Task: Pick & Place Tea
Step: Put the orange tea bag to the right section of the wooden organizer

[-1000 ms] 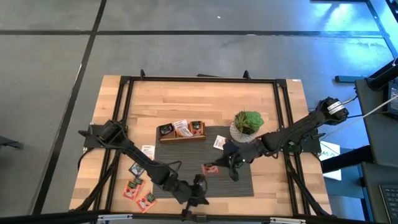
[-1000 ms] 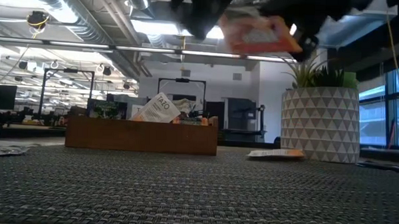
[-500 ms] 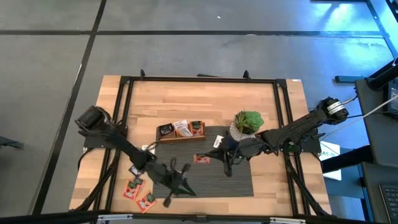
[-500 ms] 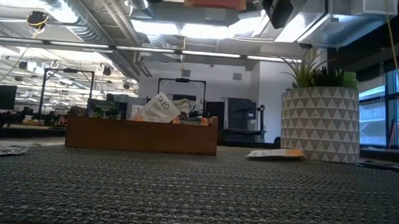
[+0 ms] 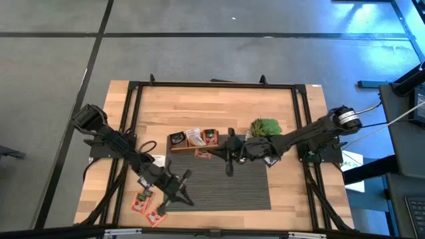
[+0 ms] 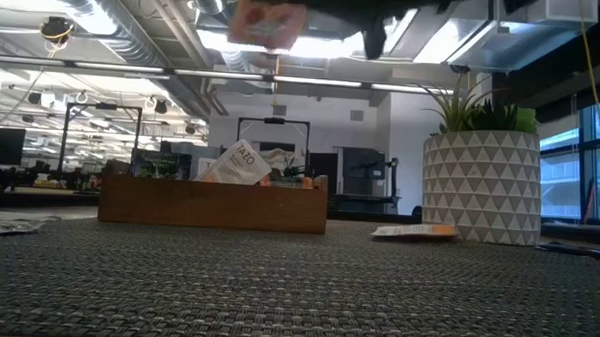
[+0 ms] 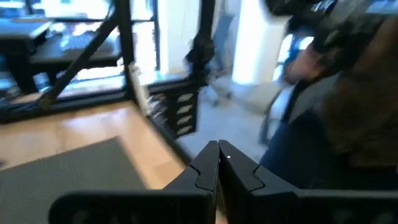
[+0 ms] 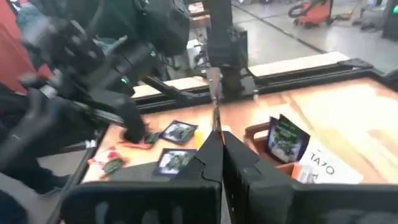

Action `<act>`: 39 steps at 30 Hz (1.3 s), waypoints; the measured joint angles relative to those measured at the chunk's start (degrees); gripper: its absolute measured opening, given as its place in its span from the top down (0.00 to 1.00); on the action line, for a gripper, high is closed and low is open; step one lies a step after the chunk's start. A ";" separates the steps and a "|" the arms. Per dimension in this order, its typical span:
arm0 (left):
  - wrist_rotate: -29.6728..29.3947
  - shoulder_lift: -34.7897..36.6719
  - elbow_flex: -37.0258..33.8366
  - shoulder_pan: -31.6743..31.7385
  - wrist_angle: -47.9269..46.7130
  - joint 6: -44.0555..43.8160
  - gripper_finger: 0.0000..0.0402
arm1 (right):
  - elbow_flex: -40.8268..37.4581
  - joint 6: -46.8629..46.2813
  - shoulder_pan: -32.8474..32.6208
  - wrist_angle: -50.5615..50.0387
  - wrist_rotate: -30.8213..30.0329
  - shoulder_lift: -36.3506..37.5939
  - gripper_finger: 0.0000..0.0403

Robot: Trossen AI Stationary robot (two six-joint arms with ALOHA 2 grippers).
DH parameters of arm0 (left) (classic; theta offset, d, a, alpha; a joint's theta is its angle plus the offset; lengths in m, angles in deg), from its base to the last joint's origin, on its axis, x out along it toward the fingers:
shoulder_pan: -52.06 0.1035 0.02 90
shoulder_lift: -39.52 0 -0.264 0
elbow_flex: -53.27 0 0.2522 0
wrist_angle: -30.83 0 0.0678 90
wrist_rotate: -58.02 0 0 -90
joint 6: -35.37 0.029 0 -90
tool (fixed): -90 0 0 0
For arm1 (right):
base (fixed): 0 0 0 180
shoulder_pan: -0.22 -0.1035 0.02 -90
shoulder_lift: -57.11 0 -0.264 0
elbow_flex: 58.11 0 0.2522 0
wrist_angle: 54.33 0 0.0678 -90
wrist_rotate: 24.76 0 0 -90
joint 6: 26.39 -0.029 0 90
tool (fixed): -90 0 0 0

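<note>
My right end effector (image 5: 210, 153) is pinching an orange-red sachet (image 5: 202, 154) just beside the wooden tray (image 5: 192, 147), whose compartments are holding three sachets (image 5: 193, 137). My left end effector (image 5: 179, 189), pressed together, is hovering near loose sachets (image 5: 147, 206) at the counter (image 5: 219, 106)'s front-left corner.

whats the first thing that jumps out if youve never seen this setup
The right gripper hangs over the wooden tray at mid-table, shut on an orange-red tea sachet. Next come the potted plant right of the tray and the loose sachets on the table's near-left corner, where the left gripper hovers shut.
</note>
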 joint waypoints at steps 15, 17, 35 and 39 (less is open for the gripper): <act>1.11 0.02 -3.09 0.07 4.33 -6.72 0.98 | -0.02 12.47 9.89 -3.95 -0.05 -6.08 0.99; 1.11 0.02 -3.09 0.04 4.12 -6.89 0.98 | 0.00 12.37 10.83 -6.27 -0.02 -5.16 0.99; 0.86 0.00 -3.09 0.08 4.11 -6.90 0.97 | -0.02 7.62 13.46 -13.39 1.09 -7.04 0.99; -0.01 0.00 -3.09 0.11 4.12 -6.92 0.98 | -0.05 7.99 13.72 -12.53 0.99 -8.52 0.99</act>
